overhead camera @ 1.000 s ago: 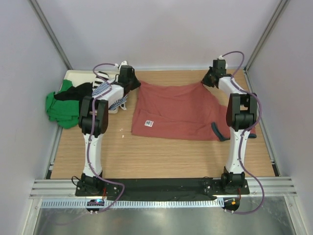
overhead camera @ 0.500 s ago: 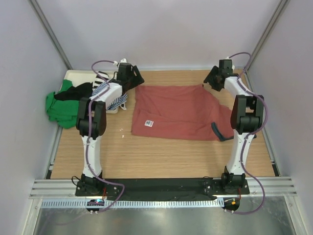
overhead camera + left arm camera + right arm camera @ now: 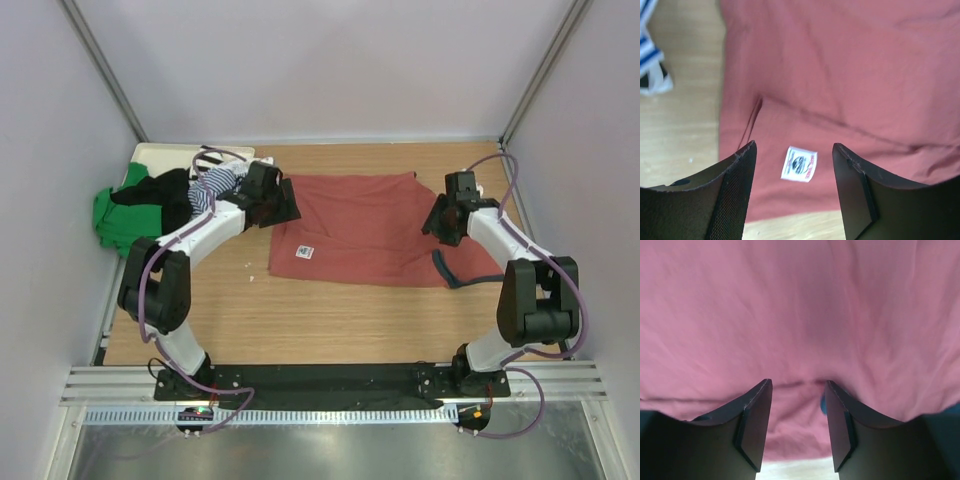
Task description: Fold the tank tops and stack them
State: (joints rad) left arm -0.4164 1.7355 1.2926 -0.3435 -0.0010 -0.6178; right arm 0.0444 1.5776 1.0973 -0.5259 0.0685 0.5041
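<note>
Brick-red tank top (image 3: pixel 360 225) spread nearly flat on the wooden table (image 3: pixel 330 310), filling the centre and reaching toward 3 o'clock. White printed label (image 3: pixel 799 164) face up near its 7 o'clock corner. Dark grey trim (image 3: pixel 445 272) curled at its 4 o'clock edge, where the cloth looks a little rumpled.

Left gripper (image 3: pixel 792 150) poised over the top's 10 o'clock corner, fingers spread wide, nothing pinched between them, only cloth below. Right gripper (image 3: pixel 797 385) low over the 3 o'clock edge, likewise parted and holding nothing. Hard to say whether its tips touch the fabric.

Navy-and-white striped top (image 3: pixel 210 185) heaped at 9 o'clock from the red one, beside a black garment (image 3: pixel 150 190) and a green garment (image 3: pixel 120 225), partly on a white tray (image 3: pixel 160 152) at the table's 10 o'clock corner.

Judging by the layout: spreading of the first top about finished, no fold made yet. No folded stack anywhere in view. Left to do: smooth the rumpled edge, fold this top, set it aside, then repeat for the striped one and the rest of the pile. Early in the task, on the whole.
</note>
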